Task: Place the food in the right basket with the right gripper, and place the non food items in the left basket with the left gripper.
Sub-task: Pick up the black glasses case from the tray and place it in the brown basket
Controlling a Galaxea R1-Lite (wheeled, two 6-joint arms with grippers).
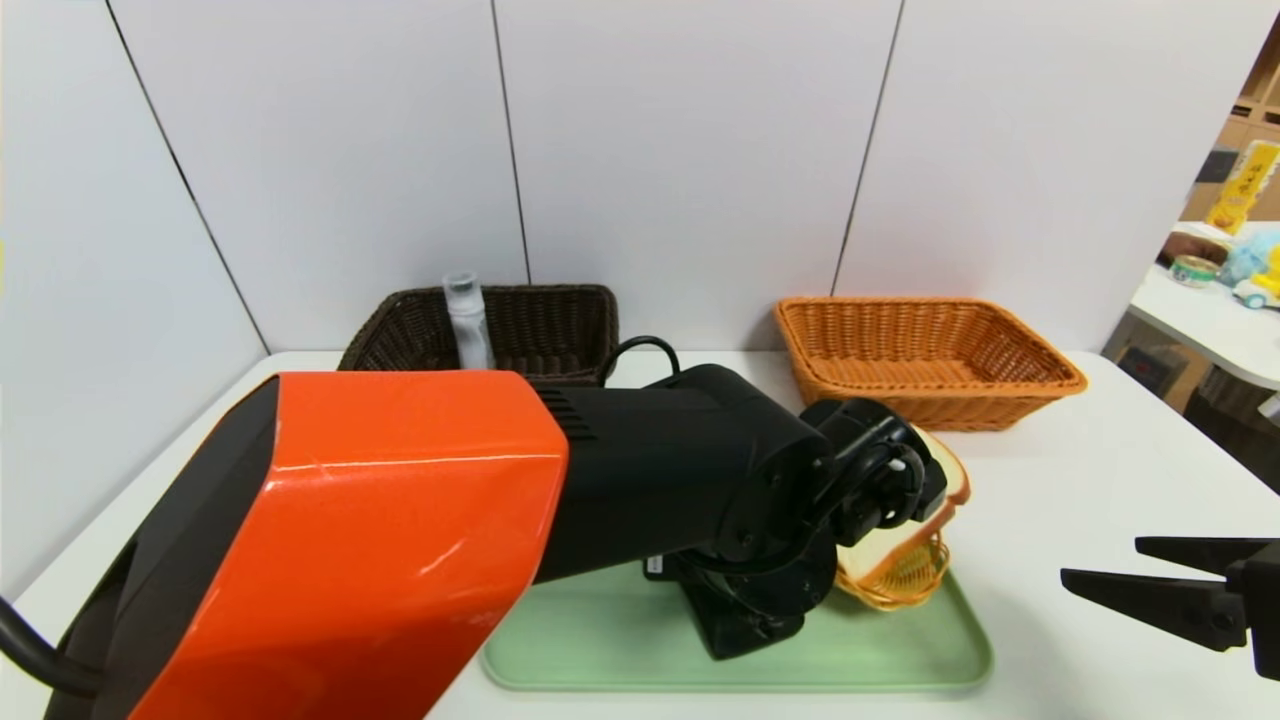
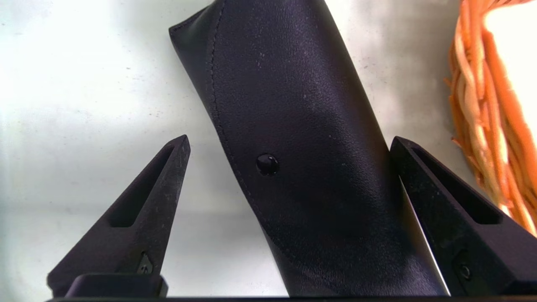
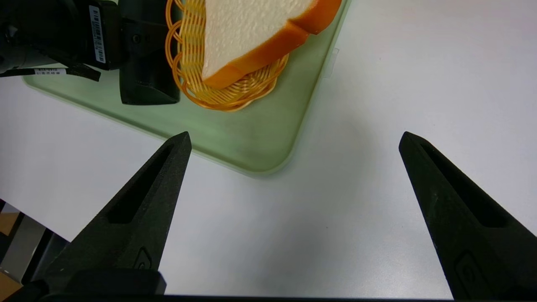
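The black case (image 2: 293,147) lies on the green tray (image 1: 740,672), between the wide-apart fingers of the left gripper (image 2: 289,142), near the little yellow basket (image 3: 226,94) with the bread (image 3: 260,37), and the right gripper (image 3: 293,140) is wide apart over the table (image 3: 356,235).

White panels (image 1: 690,150) all along the back, with thin dark seams running down between them. Another pale panel (image 1: 110,250) angled in at the left. Below, a smooth white surface (image 1: 1080,450), softly shadowed in places. Off to the right, past the panels' edge, a second white table (image 1: 1215,325) with assorted items on top, and wooden shelving (image 1: 1245,130) behind. Bright, even light over everything.
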